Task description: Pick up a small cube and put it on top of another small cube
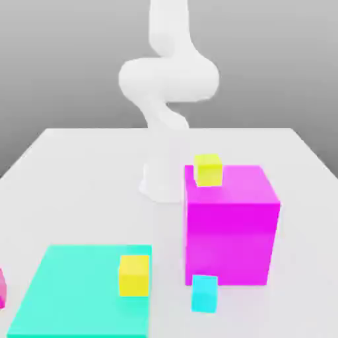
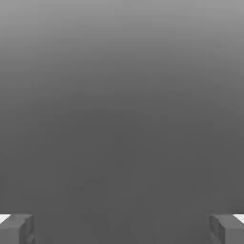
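Between the two fingers of the gripper (image 2: 122, 229) lies a wide gap with nothing held in it, the jaws standing fully open before a plain grey background (image 2: 122, 119). The white arm (image 1: 169, 79) rises from its base at the back of the pale table (image 1: 92, 178). Near the base stands a large magenta block (image 1: 230, 241), a small yellow cube (image 1: 208, 171) resting on its top. Just in front of the block sits a small cyan cube (image 1: 204, 294). Towards the exterior view's left, another yellow cube (image 1: 134, 276) is on a flat turquoise panel (image 1: 79, 290), near its side facing the block. Left of the panel, the small magenta-pink cube (image 1: 2, 288) is cut off by the exterior view's left edge.
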`<state>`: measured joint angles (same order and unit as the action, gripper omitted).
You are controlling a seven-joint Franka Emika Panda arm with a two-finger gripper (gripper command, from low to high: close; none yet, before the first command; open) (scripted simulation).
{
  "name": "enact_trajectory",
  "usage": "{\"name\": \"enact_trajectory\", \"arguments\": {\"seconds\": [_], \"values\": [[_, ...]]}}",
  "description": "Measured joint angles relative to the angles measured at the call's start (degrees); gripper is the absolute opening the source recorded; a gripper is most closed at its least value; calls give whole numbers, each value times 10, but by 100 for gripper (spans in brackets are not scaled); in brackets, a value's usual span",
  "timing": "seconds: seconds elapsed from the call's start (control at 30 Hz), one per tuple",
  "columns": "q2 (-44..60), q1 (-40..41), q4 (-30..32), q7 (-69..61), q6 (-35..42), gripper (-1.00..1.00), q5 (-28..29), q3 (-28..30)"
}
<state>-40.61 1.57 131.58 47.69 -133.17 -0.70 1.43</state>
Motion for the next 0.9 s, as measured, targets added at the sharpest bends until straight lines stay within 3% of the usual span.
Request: {"name": "enact_trajectory", "arguments": {"seconds": [0.9], "values": [[566,181,-22,175,-149,0,-109,149]]}}
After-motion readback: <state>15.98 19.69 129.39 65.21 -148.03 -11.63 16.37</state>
